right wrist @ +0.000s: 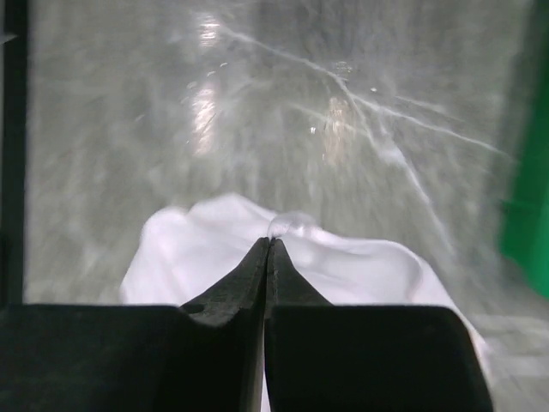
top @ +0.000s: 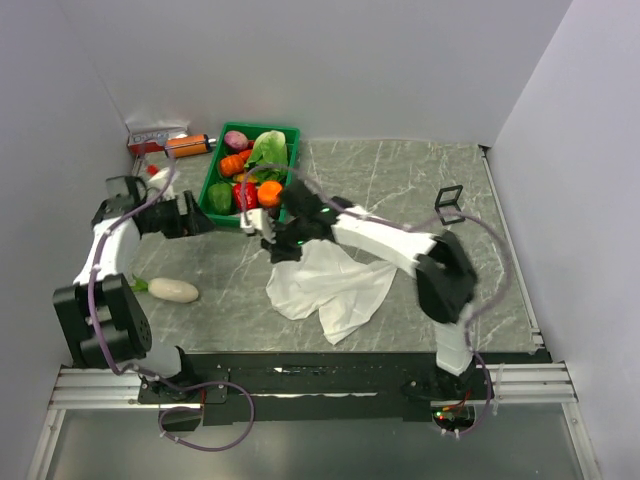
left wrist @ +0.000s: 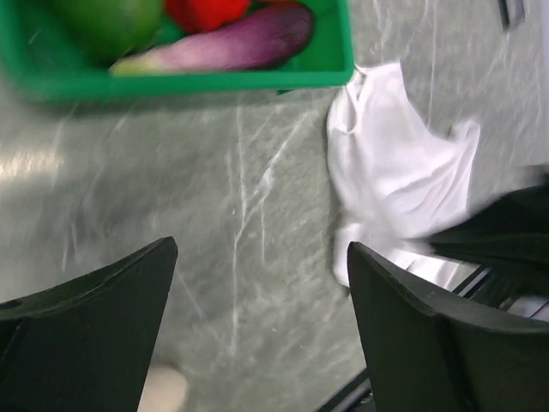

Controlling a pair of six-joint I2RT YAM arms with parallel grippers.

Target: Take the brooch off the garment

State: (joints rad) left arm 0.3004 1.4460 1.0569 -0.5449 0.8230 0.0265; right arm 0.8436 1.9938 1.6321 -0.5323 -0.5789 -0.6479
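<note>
**A pinch worth checking before pulling**

From above, the right gripper (top: 272, 240) is pinching shut on the garment (top: 325, 285) at its top edge, just in front of the green crate (top: 208, 180). The left gripper (top: 195, 215) is hanging wide open and empty beside the crate. The left wrist view is showing the crate, bare tabletop and plain cloth. In the right wrist view the jaws are meeting on a raised fold, and the brooch is too small to pick out. The pull should probably be slow, with the left gripper pinning the cloth.

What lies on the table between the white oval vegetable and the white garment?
Nothing: the top view shows only bare grey tabletop between the white oval vegetable and the garment.
</note>
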